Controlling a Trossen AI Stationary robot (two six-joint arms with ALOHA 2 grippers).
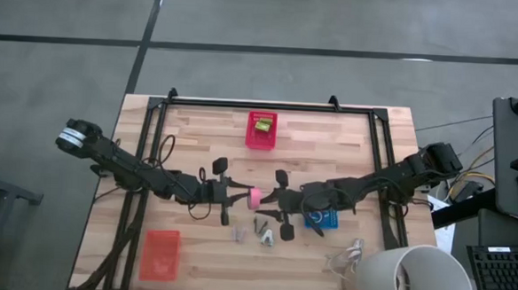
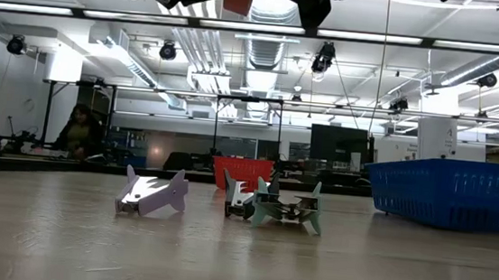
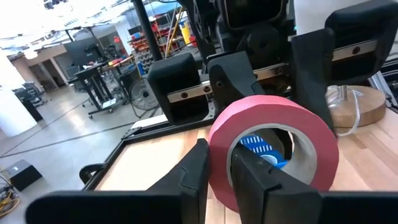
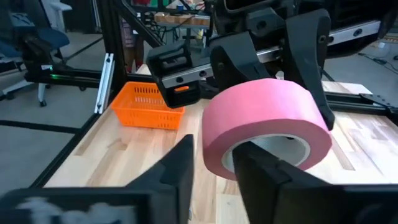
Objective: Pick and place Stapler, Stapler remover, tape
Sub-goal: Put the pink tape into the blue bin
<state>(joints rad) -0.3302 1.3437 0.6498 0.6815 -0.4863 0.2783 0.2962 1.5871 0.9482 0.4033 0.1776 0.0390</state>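
Observation:
The red-pink tape roll (image 1: 254, 197) hangs in the air over the table's middle, between my two grippers. My left gripper (image 1: 241, 196) reaches it from the table's left and is shut on it; the roll (image 3: 273, 134) fills the left wrist view. My right gripper (image 1: 270, 199) comes from the table's right. It is nearly shut, with its fingers (image 4: 180, 165) on either side of the roll's wall (image 4: 214, 149). The yellow-green stapler (image 1: 263, 125) lies in the red basket (image 1: 260, 141). Three staple removers (image 1: 266, 237) rest on the wood below the grippers. The green tape roll is not seen. My left gripper pinches the wall of the red-pink roll (image 3: 219, 155) on its left-hand side, one finger (image 3: 252, 177) inside the hollow and one (image 3: 196, 165) outside. The fingers come level from the table's left. The roll is lifted clear, its hollow facing along the arms.
A blue basket (image 1: 322, 221) sits under the right arm and an orange basket (image 1: 159, 253) at the near left corner. A large white shade (image 1: 412, 277) stands at the near right corner. The staple removers (image 2: 150, 195) show low on the table; a person (image 2: 78, 130) sits far behind.

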